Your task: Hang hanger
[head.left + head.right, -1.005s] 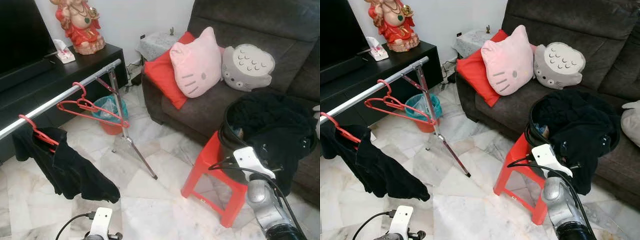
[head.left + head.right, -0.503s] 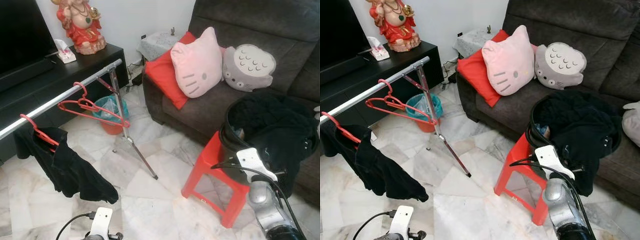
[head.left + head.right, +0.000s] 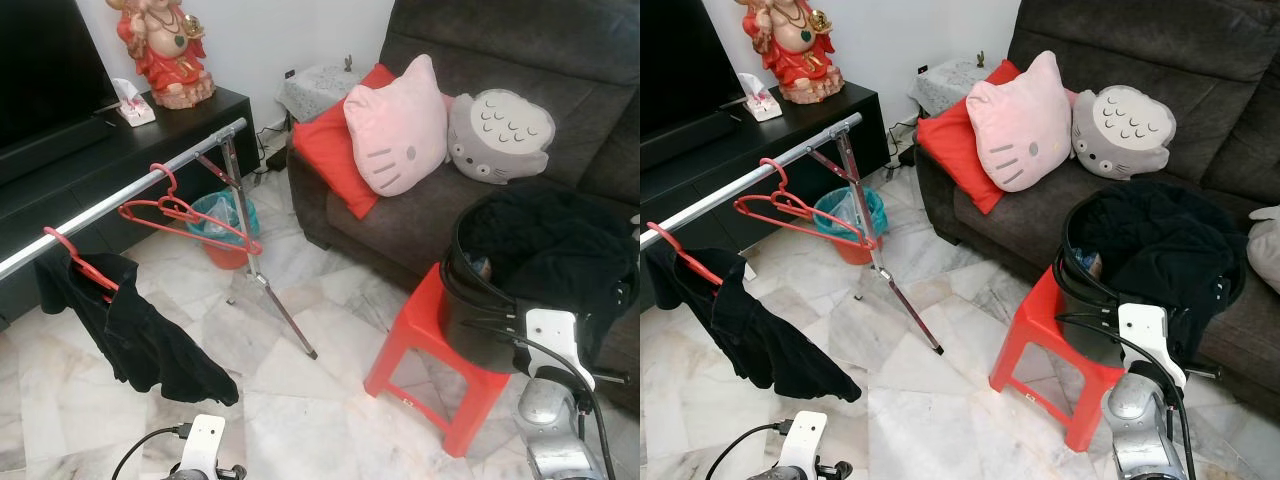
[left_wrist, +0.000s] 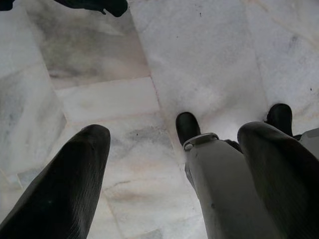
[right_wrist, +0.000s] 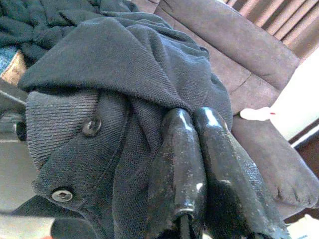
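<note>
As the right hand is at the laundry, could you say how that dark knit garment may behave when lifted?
The dark buttoned knit garment lies in soft folds, so probably floppy. Draped over the black basket, it may drag or snag.

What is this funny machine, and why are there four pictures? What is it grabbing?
It's a two-armed robot that helps at home. Two pictures come from cameras in its head, looking down at a living room. The other two come from cameras on its wrists. A metal rail holds an empty red hanger and a black shirt. A black basket of dark clothes stands on a red stool. The right gripper pinches a dark buttoned garment. The left gripper hangs open above the floor.
</note>
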You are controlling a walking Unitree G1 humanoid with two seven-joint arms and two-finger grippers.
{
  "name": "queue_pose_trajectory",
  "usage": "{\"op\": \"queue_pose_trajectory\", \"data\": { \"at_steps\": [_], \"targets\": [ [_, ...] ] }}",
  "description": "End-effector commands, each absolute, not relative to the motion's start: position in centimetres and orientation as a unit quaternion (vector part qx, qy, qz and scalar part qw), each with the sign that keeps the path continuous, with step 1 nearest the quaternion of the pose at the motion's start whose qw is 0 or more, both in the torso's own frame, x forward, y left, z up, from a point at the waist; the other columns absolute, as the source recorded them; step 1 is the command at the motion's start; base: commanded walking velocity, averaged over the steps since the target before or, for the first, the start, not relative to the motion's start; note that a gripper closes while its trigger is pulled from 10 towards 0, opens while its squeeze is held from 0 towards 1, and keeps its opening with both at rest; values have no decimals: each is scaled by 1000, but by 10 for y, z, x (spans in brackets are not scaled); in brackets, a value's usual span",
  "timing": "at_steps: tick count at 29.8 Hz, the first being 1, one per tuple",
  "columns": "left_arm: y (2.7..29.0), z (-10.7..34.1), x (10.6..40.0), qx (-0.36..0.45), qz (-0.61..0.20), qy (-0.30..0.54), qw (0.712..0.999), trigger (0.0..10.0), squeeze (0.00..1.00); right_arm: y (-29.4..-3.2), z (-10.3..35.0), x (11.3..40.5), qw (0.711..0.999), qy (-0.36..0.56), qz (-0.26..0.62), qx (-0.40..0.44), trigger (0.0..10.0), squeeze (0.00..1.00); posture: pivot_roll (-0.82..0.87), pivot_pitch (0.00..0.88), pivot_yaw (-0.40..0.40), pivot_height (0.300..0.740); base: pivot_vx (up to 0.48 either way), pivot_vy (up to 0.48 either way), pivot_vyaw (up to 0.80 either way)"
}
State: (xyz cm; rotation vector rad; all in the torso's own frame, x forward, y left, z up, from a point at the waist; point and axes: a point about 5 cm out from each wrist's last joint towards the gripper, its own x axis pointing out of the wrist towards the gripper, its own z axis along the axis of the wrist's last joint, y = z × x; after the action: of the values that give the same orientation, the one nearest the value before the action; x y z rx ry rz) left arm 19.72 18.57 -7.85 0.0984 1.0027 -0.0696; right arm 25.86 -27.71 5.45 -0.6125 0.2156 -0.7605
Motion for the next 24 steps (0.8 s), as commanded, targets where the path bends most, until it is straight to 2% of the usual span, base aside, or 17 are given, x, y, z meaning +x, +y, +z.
{"op": "queue_pose_trajectory", "data": {
  "at_steps": [1,8,13,18,21,24],
  "targets": [
    [188,-79,195,57,-33,485,872,10000,0,-287,50,246,866,115,-411,-262,0,0,-15,0,41,740,0,0,0],
    [189,-79,195,60,-33,485,872,10000,0,-305,47,223,842,113,-493,-190,0,0,-18,0,44,740,0,0,0],
    [190,-79,195,63,-33,485,872,10000,0,-319,70,227,839,60,-511,-179,0,0,-21,0,47,740,0,0,0],
    [190,-79,195,65,-33,484,872,10000,0,-332,89,233,838,23,-530,-130,0,0,-18,0,47,740,0,0,0],
    [190,-79,195,65,-33,484,872,10000,0,-338,92,231,827,15,-554,-90,0,0,-20,0,48,740,0,0,0],
    [190,-79,195,66,-34,484,872,10000,0,-343,79,218,797,35,-603,-11,0,0,-21,0,50,740,0,0,0]
  ]
}}
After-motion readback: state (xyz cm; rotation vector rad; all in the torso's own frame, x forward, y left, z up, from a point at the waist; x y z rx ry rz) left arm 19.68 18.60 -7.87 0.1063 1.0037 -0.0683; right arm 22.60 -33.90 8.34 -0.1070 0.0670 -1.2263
